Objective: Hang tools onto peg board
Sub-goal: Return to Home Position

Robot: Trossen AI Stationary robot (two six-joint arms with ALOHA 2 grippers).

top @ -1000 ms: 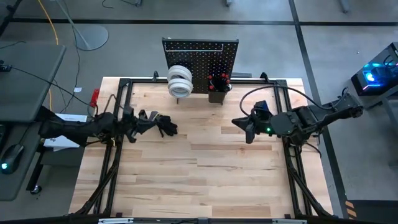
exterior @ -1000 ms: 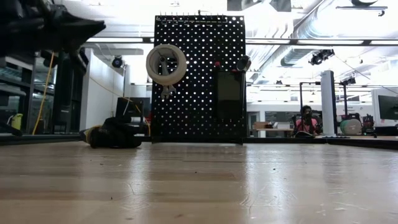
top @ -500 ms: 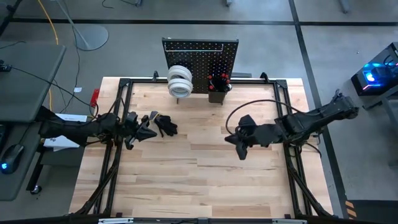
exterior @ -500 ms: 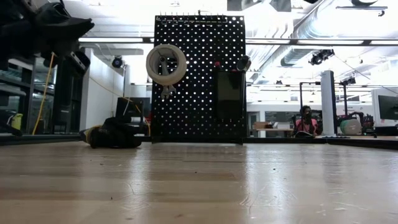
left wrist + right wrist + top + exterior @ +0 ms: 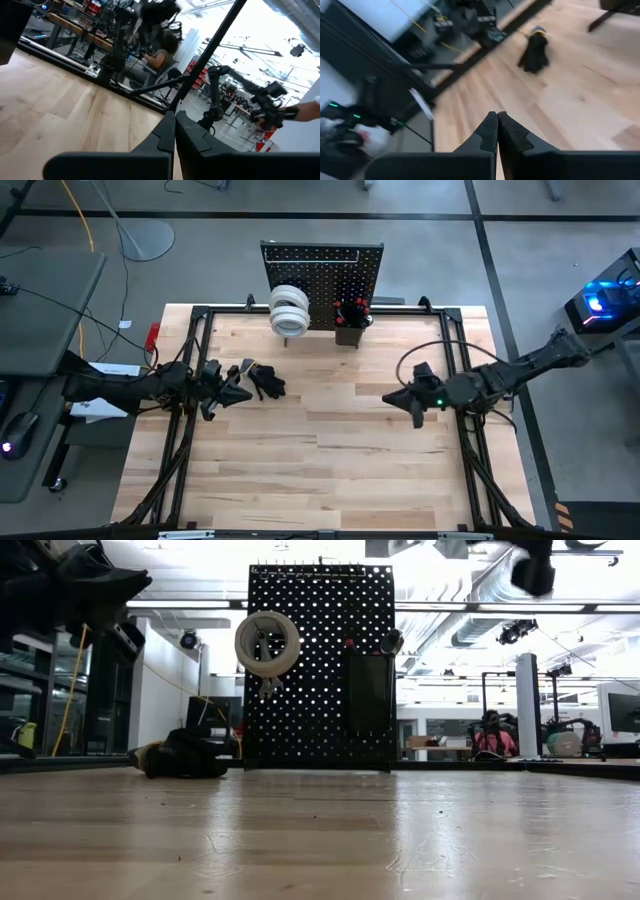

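Note:
The black peg board (image 5: pixel 322 265) stands upright at the table's far edge, also seen in the low view (image 5: pixel 320 680). White tape rolls (image 5: pixel 289 311) hang on its left half (image 5: pixel 267 643). Its small black bin (image 5: pixel 349 320) holds red-handled tools. A dark bundle (image 5: pixel 267 383) lies on the table at the left (image 5: pixel 184 755), also showing in the right wrist view (image 5: pixel 535 47). My left gripper (image 5: pixel 240 392) is shut and empty, above the table just left of that bundle. My right gripper (image 5: pixel 400 397) is shut and empty above the table's right half, its fingers slanting down (image 5: pixel 496 120).
A black frame (image 5: pixel 200 315) runs around the table's edges. Bare wooden tabletop (image 5: pixel 330 450) fills the middle and near side. The dark bundle has a grey cuff. A person (image 5: pixel 492 735) sits in the room far behind the table.
My right gripper, shut throughout, swung out toward the table's middle, then drew back toward the right edge and sank, now showing at the top of the low view. My left gripper stayed in place but tipped and turned a little at the wrist.

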